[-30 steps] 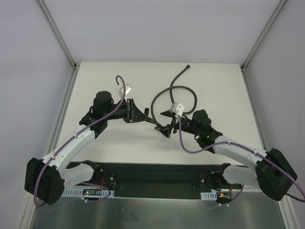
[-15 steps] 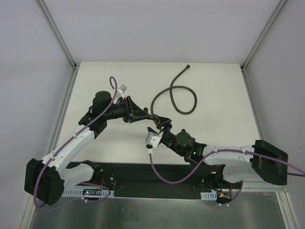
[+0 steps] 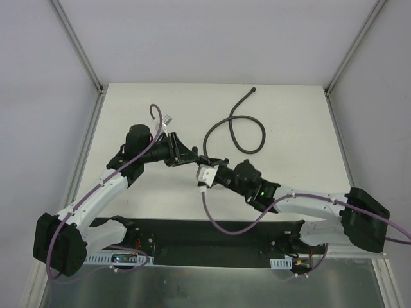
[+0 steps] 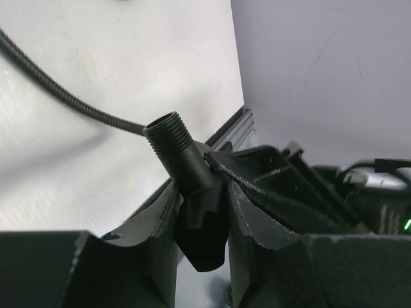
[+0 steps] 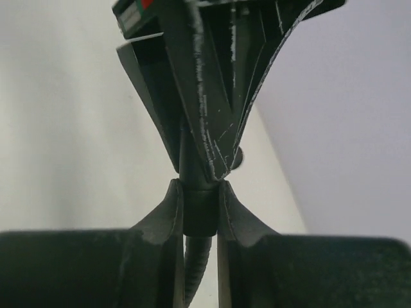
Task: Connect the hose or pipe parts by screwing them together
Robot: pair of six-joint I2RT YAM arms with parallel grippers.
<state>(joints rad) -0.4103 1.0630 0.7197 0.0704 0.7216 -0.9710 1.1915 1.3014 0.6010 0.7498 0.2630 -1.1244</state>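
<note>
While both arms meet over the middle of the table point(image 3: 295, 115), we see the left gripper point(image 4: 200, 187) clamped narrow on the body of the T-shaped fitting point(image 4: 186, 160), whose threaded stub sticks out bare and tilted. Facing it nose to nose, the right gripper point(image 5: 200, 192) pinches the end collar of the hose point(image 5: 200, 217), just beneath the left fingers. Whether hose and fitting touch we cannot tell. Beyond the grippers the hose lies looped on the table, its far end free near the back edge
</note>
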